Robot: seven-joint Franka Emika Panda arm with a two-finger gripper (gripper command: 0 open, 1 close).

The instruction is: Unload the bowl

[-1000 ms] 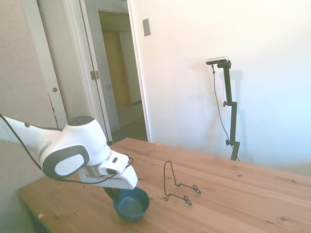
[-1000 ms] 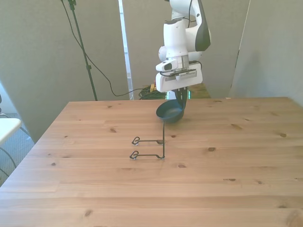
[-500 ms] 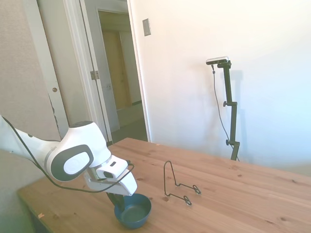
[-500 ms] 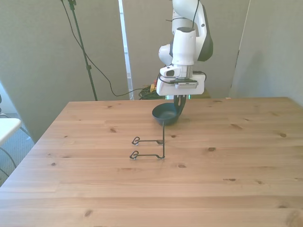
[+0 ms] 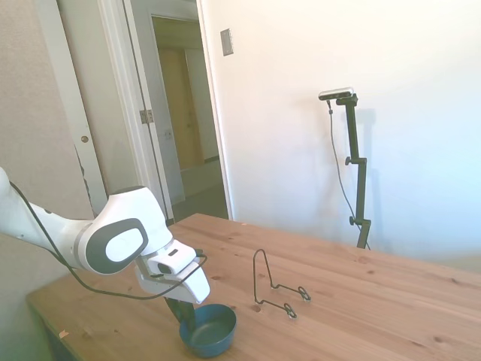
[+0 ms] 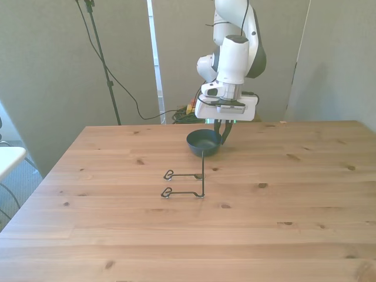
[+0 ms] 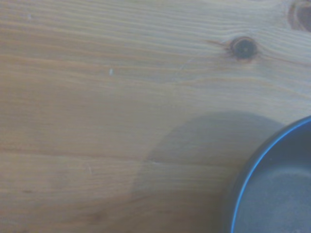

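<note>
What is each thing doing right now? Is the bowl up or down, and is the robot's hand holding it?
Bowl: upright, empty, off the stand, low over the table; whether it touches the wood can't be told.
Gripper: jaws shut on the bowl's rim, holding it.
Wire stand: upright on the table, empty, apart from the bowl.
Table: bears the stand.
Door: open.

The bowl (image 6: pixel 204 143) sits low over the table (image 6: pixel 264 235) near its far edge, at the gripper (image 6: pixel 222 134), which holds its rim on the front view's right. The wire stand (image 6: pixel 187 183) stands on the table nearer the camera, apart from the bowl.
</note>
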